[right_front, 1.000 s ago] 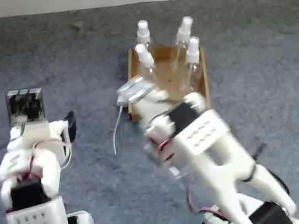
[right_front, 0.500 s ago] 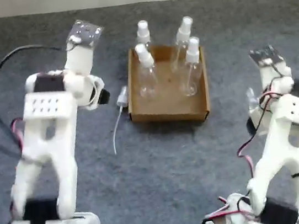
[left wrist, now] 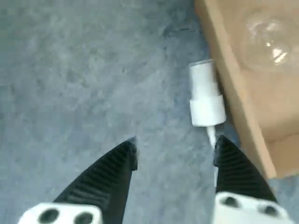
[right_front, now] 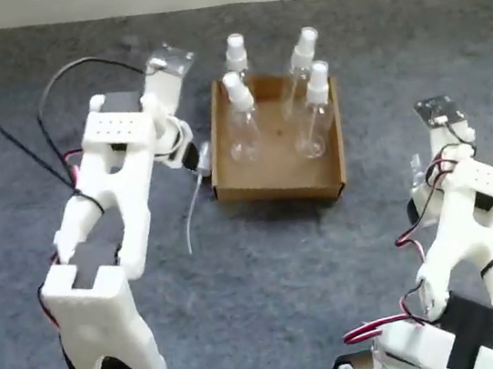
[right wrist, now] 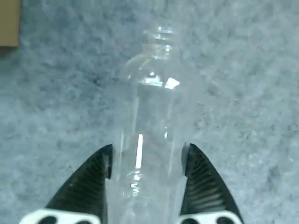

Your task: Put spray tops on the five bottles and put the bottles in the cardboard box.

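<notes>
While the right gripper [right wrist: 147, 154] is clamped on the body of the fifth bottle [right wrist: 152, 93], a clear one with a bare open neck, out to the right of the cardboard box [right_front: 274, 185], the left gripper [left wrist: 175, 149] hangs spread wide just left of that box. The loose spray top [left wrist: 205, 100] lies on the grey carpet [right_front: 330, 255] just beside the box's left wall, its thin tube trailing toward the near side; four capped bottles [right_front: 239, 121] stand inside the box.

The top is not centred between the left jaws; it lies beyond the tip of the one nearer the box. Coming down from here, that finger would likely land on the tube or the cardboard; closing could then flick the top away, or pinch the tube instead of the head and leave it hanging crooked; a knock to the wall might topple the light bottles inside. On the right, the smooth plastic could slip or tilt in the grip; the narrow neck would then miss the tube, which looks flexible enough to bend rather than thread in.
</notes>
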Robot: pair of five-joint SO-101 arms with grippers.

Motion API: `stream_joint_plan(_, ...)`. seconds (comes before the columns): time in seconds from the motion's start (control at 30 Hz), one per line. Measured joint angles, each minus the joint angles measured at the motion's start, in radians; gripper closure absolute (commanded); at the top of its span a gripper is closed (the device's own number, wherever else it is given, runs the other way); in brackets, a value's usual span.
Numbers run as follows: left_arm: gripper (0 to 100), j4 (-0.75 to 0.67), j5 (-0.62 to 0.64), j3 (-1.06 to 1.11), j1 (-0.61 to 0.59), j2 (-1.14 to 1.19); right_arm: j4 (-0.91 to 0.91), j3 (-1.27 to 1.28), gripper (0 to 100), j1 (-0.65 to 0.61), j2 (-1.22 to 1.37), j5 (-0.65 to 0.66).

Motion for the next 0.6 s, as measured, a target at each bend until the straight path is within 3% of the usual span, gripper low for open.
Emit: stream_joint_plan(0.6, 78, -0.137, -0.002, -0.003, 0.037, 0.075, -0.005, 0.000, 99.4, -0.011, 0.124, 0.000)
